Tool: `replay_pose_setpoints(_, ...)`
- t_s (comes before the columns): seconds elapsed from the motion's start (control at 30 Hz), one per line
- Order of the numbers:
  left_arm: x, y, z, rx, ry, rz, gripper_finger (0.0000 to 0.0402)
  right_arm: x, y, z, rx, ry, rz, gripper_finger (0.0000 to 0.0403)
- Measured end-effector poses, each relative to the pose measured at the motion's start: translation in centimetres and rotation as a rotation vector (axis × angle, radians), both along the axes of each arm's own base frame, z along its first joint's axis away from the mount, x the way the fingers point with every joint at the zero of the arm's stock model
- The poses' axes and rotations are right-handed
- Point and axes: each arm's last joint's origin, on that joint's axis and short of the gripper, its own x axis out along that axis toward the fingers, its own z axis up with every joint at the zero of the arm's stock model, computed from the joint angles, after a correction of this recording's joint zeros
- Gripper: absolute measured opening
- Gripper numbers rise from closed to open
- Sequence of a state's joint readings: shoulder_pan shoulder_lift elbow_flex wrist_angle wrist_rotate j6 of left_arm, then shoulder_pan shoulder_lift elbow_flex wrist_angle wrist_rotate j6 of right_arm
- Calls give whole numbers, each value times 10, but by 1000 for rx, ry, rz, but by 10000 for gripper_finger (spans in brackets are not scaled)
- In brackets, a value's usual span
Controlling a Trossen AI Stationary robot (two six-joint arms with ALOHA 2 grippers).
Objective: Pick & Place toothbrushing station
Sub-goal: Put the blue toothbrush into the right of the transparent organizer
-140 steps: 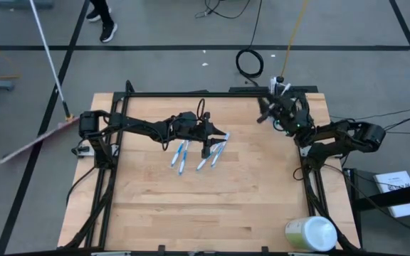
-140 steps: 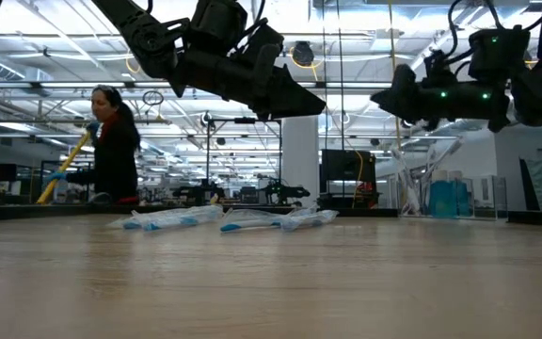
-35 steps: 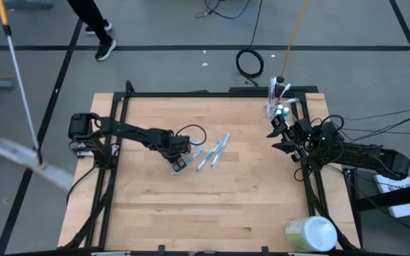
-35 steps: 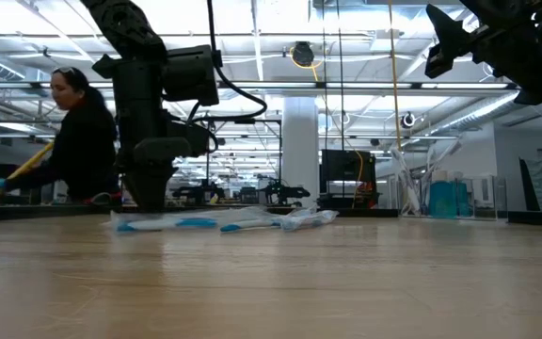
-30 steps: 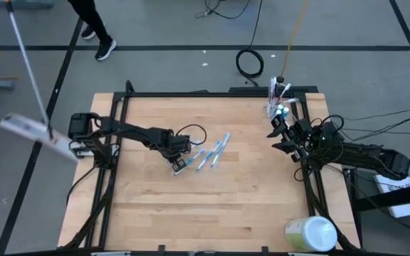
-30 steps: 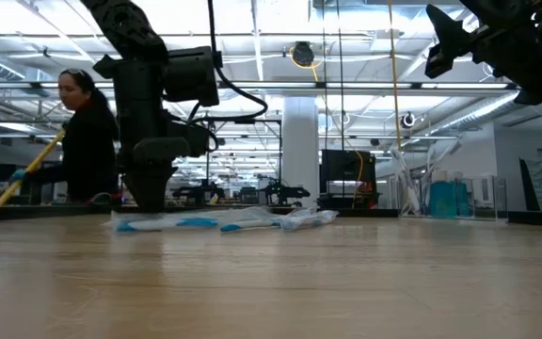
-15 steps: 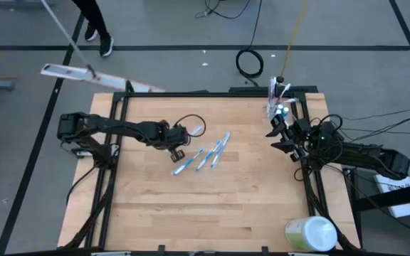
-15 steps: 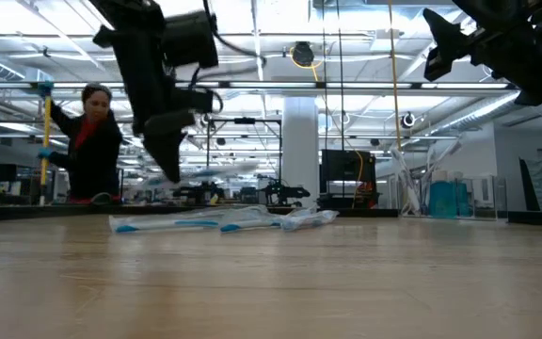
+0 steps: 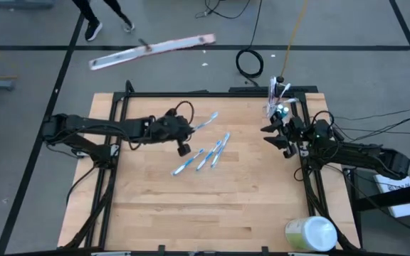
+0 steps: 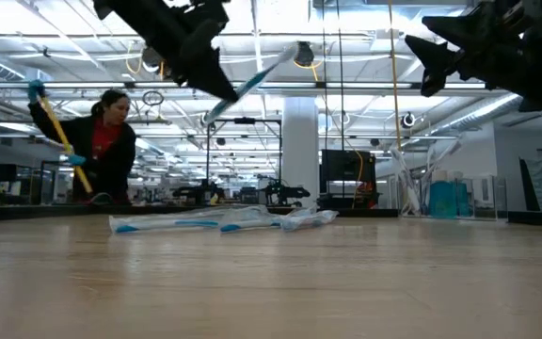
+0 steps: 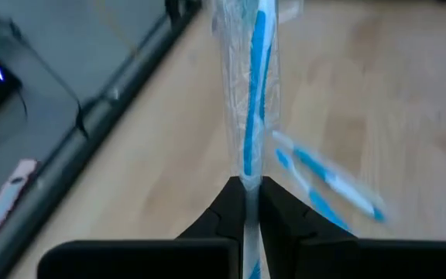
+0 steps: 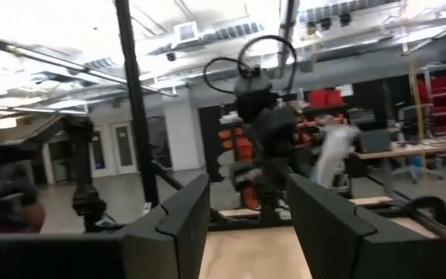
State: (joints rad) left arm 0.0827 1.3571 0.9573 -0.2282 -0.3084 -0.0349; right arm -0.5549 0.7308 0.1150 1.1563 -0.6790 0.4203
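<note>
— Starting from the high view, what is seen?
— A wrapped brush is clenched by the left gripper over the far middle of the table, lifted off the wood. Three more brushes are left lying just beside it, nearer the centre. The right gripper is held near the far right corner, beside the cup, in which upright brushes are stood. A green-and-white container is seen at the near right edge.

— And the low view?
— The held brush is carried high and tilted, well above the pile on the wood. The right gripper is raised at the upper right. A person with a yellow pole is seen in the room behind.

— The left wrist view?
— The fingers are pressed shut on the clear wrapper; a blue stripe is seen through it. Two lying brushes are blurred to the right.

— The right wrist view?
— Its fingers are spread apart, with nothing between them. The left arm is seen farther off.

— Any writing?
— None can be read.
</note>
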Motion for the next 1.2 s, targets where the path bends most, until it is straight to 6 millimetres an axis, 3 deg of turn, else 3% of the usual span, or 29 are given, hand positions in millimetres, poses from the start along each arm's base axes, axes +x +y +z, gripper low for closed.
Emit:
replay_pose_setpoints(0.33, 34, 14, 7, 97, -284, -193, 18, 5, -6, -8, 26, 49, -143, 164)
replay_pose_setpoints(0.53, 60, 25, -8, 139, -425, -297, 26, 5, -7, -8, 11, 38, -176, 167)
replay_pose_setpoints(0.73, 80, 34, -31, 125, -536, -385, 20, 10, -3, -10, -17, 39, -241, 205)
replay_pose_setpoints(0.97, 90, 37, -50, 87, -581, -426, 28, 23, 3, -5, -30, 46, -258, 252)
replay_pose_setpoints(1.2, 91, 36, -53, 74, -576, -426, 20, 47, 5, 6, -38, 78, -228, 258)
